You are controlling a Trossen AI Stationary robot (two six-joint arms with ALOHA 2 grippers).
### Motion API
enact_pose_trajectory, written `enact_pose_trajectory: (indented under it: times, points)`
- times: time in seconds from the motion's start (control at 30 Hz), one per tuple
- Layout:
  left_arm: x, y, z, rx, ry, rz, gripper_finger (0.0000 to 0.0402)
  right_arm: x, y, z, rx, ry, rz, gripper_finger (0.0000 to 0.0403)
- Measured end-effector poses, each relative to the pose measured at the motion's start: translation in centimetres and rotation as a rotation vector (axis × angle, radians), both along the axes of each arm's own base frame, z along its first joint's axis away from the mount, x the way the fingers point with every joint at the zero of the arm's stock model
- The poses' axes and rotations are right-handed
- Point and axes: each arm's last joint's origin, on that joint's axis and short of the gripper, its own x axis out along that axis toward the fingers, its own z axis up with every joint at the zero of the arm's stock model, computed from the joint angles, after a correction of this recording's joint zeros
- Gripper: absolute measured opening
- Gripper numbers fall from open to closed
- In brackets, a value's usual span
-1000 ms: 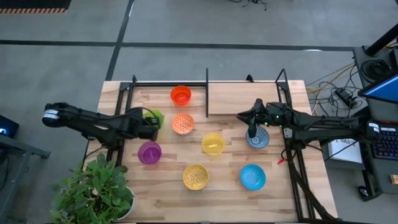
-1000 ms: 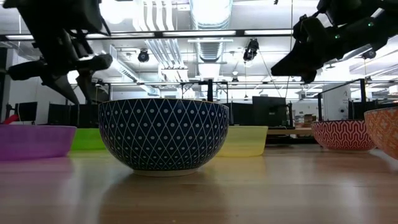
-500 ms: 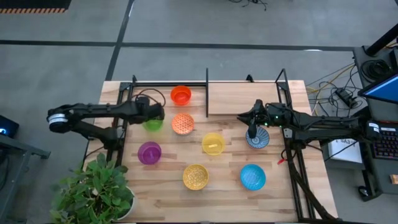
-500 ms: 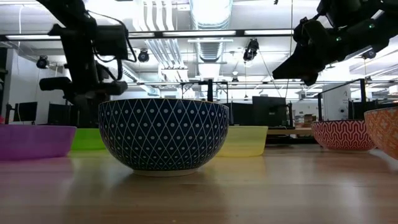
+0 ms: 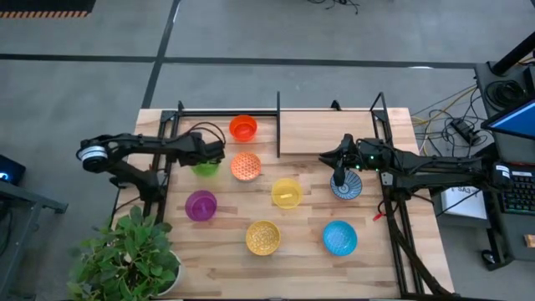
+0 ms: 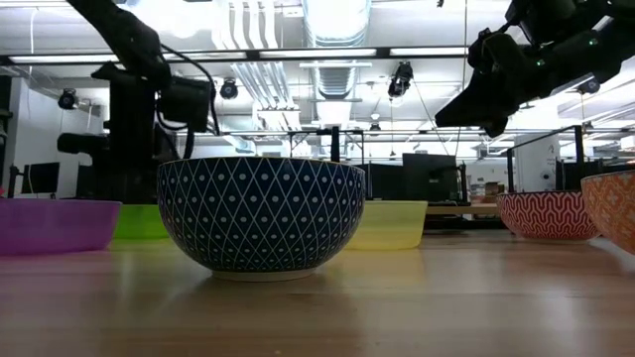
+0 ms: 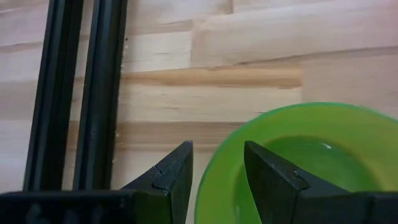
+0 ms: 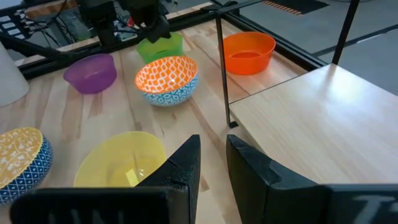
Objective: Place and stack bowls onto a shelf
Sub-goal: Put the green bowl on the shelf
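Eight bowls sit on the pale wood table (image 5: 393,251): a red-orange bowl (image 5: 243,128), a plain green bowl (image 5: 205,165), an orange lattice-patterned bowl (image 5: 246,166) with a blue base, a purple bowl (image 5: 201,205), a yellow bowl (image 5: 286,193), a gold patterned bowl (image 5: 262,237), a light blue bowl (image 5: 340,238), and a blue-and-white swirl-striped bowl (image 6: 260,213). The shelf (image 8: 311,118) is light wood with black posts.
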Motion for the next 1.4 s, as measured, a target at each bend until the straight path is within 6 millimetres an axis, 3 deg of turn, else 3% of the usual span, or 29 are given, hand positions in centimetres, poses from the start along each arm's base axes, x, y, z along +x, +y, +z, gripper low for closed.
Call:
enact_pose_trajectory:
  times: [0.37, 0.67, 0.83, 1.4]
  points:
    - [0.4, 0.4, -1.5, -0.039, 0.061, 0.0, 0.0116, 0.0, 0.0, 0.0, -0.001, 0.001, 0.0, 0.0068]
    - [0.5, 0.4, -1.4, -0.012, 0.058, 0.0, 0.0014, 0.0, 0.0, 0.0, -0.002, 0.002, 0.001, 0.0068]
    - [0.5, 0.5, -1.1, 0.008, 0.054, -0.001, 0.0007, 0.0, 0.0, 0.0, -0.002, 0.002, 0.001, 0.0068]
    - [3.4, -2.1, 6.0, 0.193, -0.128, -0.171, 0.0001, 0.0, 0.0, 0.0, 0.001, 0.002, 0.0, 0.0068]
